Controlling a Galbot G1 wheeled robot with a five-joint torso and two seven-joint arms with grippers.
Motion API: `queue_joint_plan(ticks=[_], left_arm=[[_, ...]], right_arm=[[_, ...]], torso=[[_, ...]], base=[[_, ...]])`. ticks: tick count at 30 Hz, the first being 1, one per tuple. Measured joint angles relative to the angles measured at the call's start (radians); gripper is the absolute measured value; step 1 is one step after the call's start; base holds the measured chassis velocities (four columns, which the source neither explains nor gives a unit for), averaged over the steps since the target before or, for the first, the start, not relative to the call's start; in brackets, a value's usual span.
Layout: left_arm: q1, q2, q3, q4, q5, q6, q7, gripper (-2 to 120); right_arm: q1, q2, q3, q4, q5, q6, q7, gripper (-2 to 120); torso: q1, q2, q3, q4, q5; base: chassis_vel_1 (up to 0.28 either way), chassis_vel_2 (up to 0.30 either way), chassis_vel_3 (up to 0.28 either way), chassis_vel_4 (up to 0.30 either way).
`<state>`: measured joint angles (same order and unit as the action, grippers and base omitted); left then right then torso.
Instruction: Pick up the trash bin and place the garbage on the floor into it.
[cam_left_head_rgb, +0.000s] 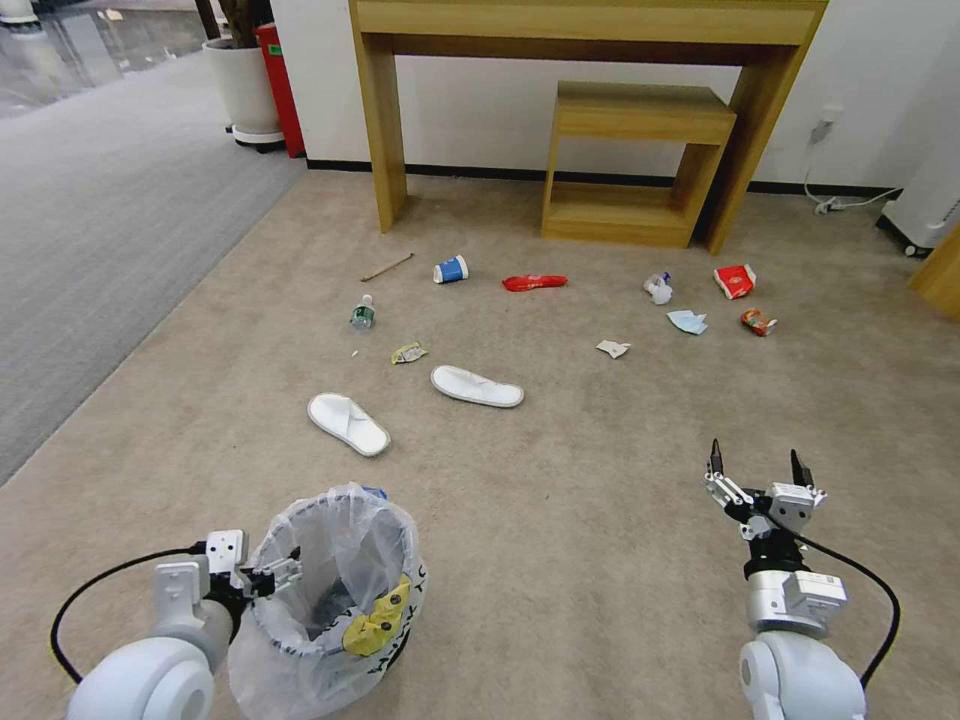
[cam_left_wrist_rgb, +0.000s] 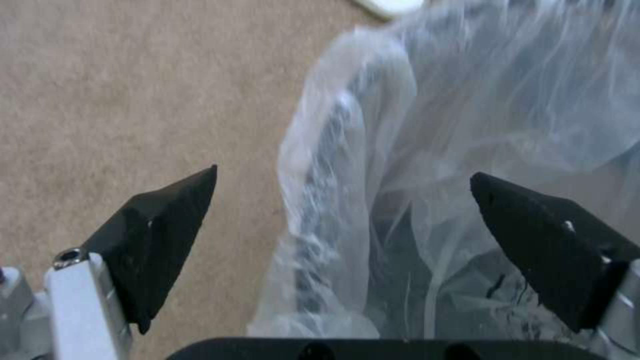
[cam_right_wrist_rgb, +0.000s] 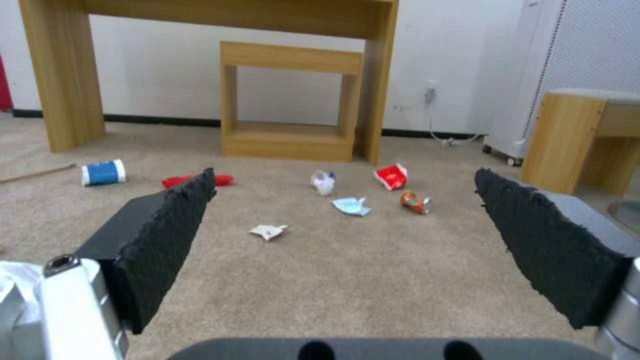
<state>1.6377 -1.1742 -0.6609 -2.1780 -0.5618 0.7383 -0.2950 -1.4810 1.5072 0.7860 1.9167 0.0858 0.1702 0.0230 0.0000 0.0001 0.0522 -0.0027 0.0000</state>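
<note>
The trash bin (cam_left_head_rgb: 330, 590), dark with a crinkly clear bag, stands on the beige floor (cam_left_head_rgb: 600, 480) at the near left. My left gripper (cam_left_head_rgb: 275, 578) is open with one finger on each side of the bin's rim (cam_left_wrist_rgb: 327, 165). The right gripper (cam_left_head_rgb: 756, 452) hangs open and empty above bare carpet at the near right. The garbage lies farther ahead: two white slippers (cam_left_head_rgb: 348, 423) (cam_left_head_rgb: 476, 386), a small bottle (cam_left_head_rgb: 362, 315), a blue-white cup (cam_left_head_rgb: 451, 269), a stick (cam_left_head_rgb: 386, 267), a red wrapper (cam_left_head_rgb: 534, 282), a tissue (cam_left_head_rgb: 657, 288), a blue mask (cam_left_head_rgb: 687, 321) and a red packet (cam_left_head_rgb: 735, 281).
A wooden desk (cam_left_head_rgb: 590, 20) with a low shelf unit (cam_left_head_rgb: 630, 170) under it stands against the far wall. Grey striped carpet (cam_left_head_rgb: 100, 220) runs along the left, with a white planter (cam_left_head_rgb: 243, 90) at its far end. A white appliance (cam_left_head_rgb: 930, 200) and wooden furniture (cam_left_head_rgb: 940, 270) stand at the right.
</note>
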Motion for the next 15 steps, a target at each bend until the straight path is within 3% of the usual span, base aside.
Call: queue_joint_plan(ticks=[15], left_arm=[[0.055,-0.048,0.012,-0.024,0.049,-0.002,-0.014,100]], right_arm=[[-0.008,0.003,-0.001,0.012,-0.001,0.000,0.001,100]], torso=[[0.000,0.000,0.000,0.0000,0.0001]], base=[[0.000,0.000,0.000,0.000]])
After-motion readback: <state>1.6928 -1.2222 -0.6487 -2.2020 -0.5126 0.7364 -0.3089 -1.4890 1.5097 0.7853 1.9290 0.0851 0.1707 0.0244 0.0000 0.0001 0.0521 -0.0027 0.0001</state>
